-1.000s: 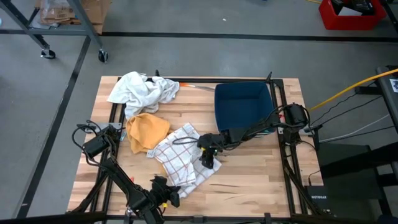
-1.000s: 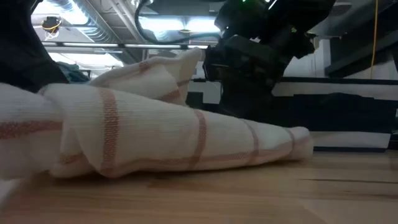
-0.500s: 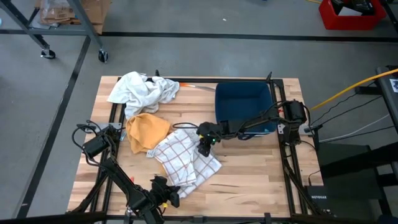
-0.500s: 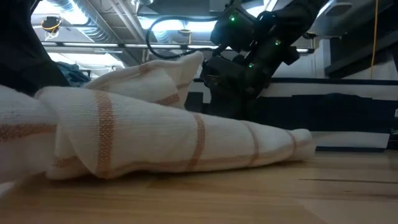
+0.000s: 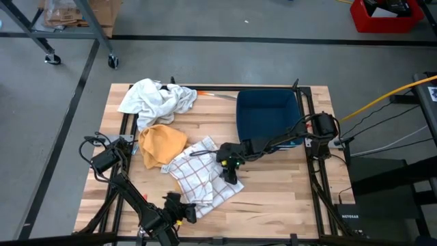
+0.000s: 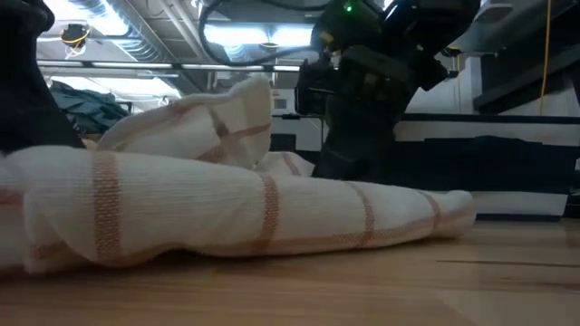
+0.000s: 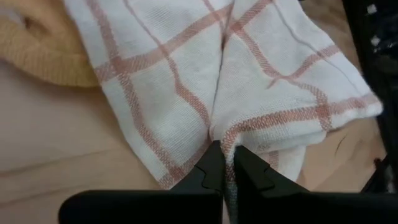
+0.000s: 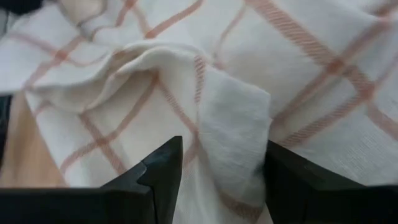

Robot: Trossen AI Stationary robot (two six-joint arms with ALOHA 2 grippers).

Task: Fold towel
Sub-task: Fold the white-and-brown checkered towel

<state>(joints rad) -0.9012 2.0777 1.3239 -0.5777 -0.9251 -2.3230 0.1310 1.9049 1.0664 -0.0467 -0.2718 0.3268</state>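
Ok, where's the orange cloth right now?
High view: the orange cloth lies left of centre, between the white towel and the checked towel.

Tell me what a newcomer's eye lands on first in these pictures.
First the white towel with red checks, lying crumpled mid-table, with both grippers on it. The left gripper is shut on the towel's near edge, and the right gripper stands open astride a raised fold of it. Behind it lie an orange cloth, a white cloth at the far left, and a dark blue bin.

White towel (image 5: 198, 176) with red-orange check, mustard-yellow cloth (image 5: 161, 144), plain white cloth (image 5: 156, 100), navy bin (image 5: 266, 114).
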